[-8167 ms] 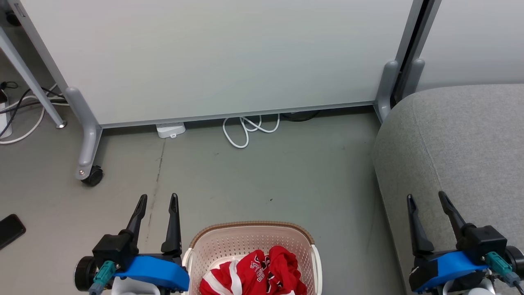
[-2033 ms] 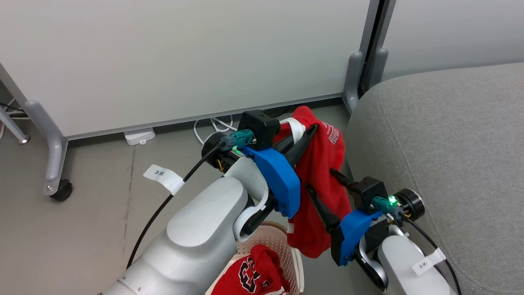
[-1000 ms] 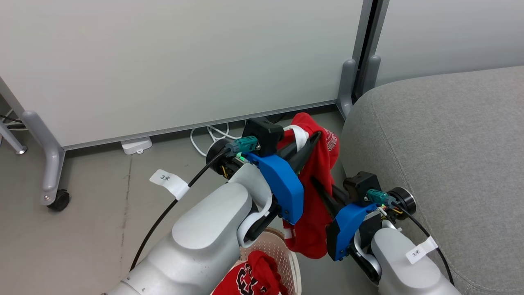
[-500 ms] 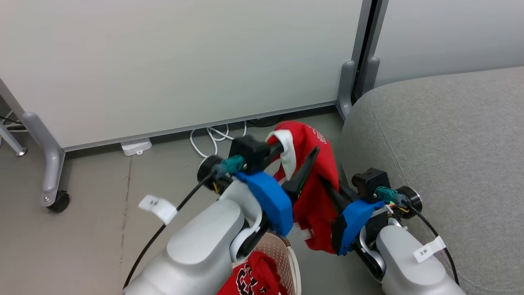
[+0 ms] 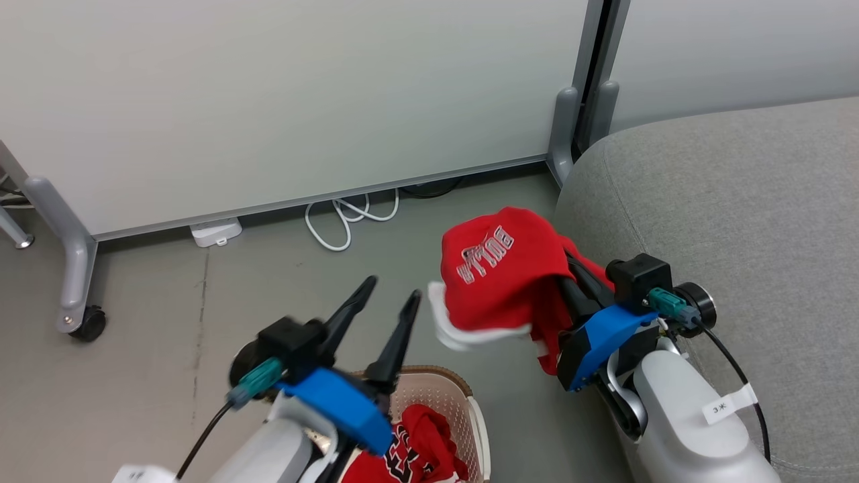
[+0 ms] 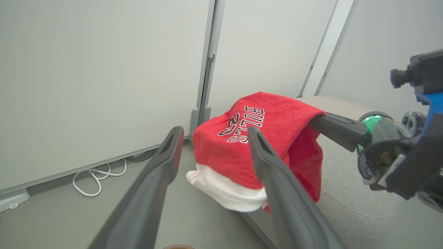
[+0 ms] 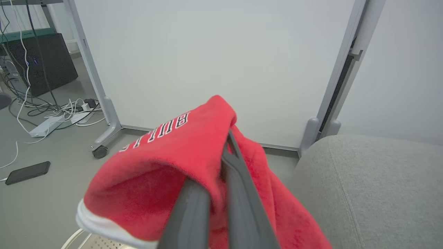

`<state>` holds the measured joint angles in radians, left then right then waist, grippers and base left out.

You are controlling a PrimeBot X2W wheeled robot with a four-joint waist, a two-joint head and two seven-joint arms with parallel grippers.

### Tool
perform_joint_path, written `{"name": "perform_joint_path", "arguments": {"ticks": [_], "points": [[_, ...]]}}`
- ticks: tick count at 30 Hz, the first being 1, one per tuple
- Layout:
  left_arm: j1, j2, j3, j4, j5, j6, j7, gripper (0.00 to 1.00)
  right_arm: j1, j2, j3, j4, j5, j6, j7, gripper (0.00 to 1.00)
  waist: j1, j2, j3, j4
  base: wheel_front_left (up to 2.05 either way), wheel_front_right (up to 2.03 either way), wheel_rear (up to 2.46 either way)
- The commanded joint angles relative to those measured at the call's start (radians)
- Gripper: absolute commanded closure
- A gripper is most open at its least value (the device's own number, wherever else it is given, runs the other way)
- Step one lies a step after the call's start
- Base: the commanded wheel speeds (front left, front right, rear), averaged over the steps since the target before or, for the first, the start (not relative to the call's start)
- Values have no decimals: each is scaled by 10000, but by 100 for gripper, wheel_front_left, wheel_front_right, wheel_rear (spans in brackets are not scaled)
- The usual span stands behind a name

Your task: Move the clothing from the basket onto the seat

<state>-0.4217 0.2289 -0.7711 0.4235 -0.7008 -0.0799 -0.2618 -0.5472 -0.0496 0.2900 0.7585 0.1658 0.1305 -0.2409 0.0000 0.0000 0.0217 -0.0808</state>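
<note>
One piece of the clothing, a red garment [image 5: 503,268] with white trim and lettering, hangs draped over my right gripper [image 5: 570,278], which is shut on it just left of the seat's edge. In the right wrist view the shut fingers [image 7: 238,186] pinch the red fabric [image 7: 162,159]. My left gripper [image 5: 394,290] stands open above the basket [image 5: 436,373], apart from the garment [image 6: 273,117], with nothing between its fingers [image 6: 166,162]. A second red garment [image 5: 419,446] lies in the basket. The grey seat [image 5: 725,201] spreads out on the right.
A pale partition panel [image 5: 268,94] on grey castor feet [image 5: 74,295] closes off the back. A looped white cable [image 5: 345,221] and a white adapter [image 5: 215,232] lie at its base. A dark phone [image 7: 27,172] and more cables [image 7: 59,114] lie on the floor to the left.
My left gripper has opened, let go of the red garment and drawn back down-left over the basket. The garment now hangs from the right gripper alone, slightly nearer the seat.
</note>
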Motion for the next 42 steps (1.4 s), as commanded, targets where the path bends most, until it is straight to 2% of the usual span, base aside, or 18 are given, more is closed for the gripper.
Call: {"name": "perform_joint_path", "arguments": {"ticks": [1, 5, 11, 18, 23, 28, 42], "points": [[500, 179, 443, -364, 306, -9, -40, 0, 198, -15, -31, -227, -123, 5, -62, 100, 0, 0, 43, -4, 0, 0, 0], [1657, 329, 1715, -1223, 1164, -72, -43, 0, 629, -16, -66, -885, -419, 5, -10, 100, 0, 0, 113, 1, 0, 0, 0], [2961, 179, 3631, -1885, 2040, -160, -45, 0, 1488, -16, -145, -1958, -599, 5, 299, 100, 0, 0, 180, -83, 0, 0, 0], [3560, -37, 4526, -2019, 2786, -386, -46, 0, 2219, -16, -307, -3041, -463, 5, 697, 100, 0, 0, 288, -318, 0, 0, 0], [3533, -197, 4604, -2003, 3095, -477, -46, 0, 2478, -16, -306, -3599, -307, 5, 862, 100, 0, 0, 397, -677, 0, 0, 0], [3407, -177, 4522, -2022, 3249, -524, -47, 0, 2587, -16, -314, -4007, -206, 5, 919, 100, 0, 0, 565, -1322, 0, 0, 0], [2994, 241, 3754, -2157, 3185, -512, -47, 0, 2925, -12, -601, -4543, -17, 5, 750, 100, 0, 0, 1110, -3315, 0, 0, 0]]}}
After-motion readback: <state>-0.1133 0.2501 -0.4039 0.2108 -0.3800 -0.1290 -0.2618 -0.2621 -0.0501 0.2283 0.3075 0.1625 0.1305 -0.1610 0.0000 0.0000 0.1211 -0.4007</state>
